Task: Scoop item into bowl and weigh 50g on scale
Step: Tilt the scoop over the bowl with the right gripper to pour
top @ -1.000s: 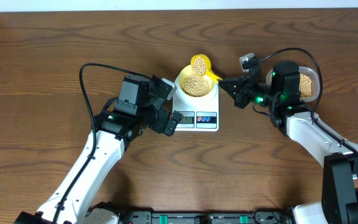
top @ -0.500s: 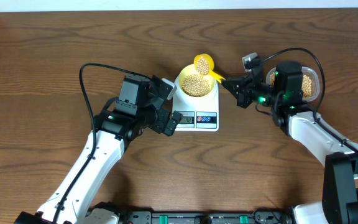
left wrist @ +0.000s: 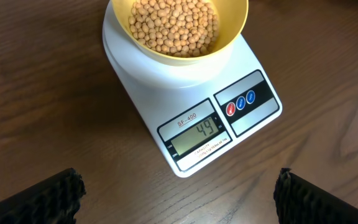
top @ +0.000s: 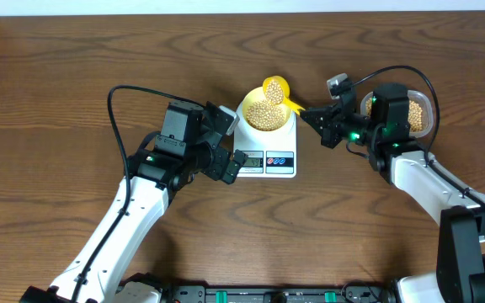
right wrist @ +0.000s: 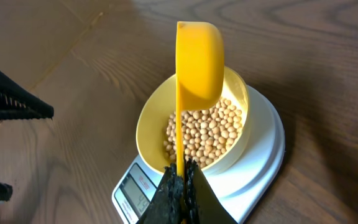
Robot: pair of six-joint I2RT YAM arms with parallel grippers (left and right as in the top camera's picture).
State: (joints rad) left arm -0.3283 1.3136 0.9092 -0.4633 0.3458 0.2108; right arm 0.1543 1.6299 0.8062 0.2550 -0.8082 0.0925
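The pale yellow bowl sits on the white scale, holding many tan beans. The scale's display reads 49. My right gripper is shut on the handle of the bright yellow scoop, which is tipped on its side over the bowl's far rim with beans in it. In the right wrist view the scoop stands edge-on above the bowl. My left gripper is open and empty just left of the scale.
A clear plastic tub with more beans stands at the right, behind my right arm. The brown wooden table lies all around.
The scoop has tilted further onto its side over the bowl and drawn slightly back. The left arm has not moved.
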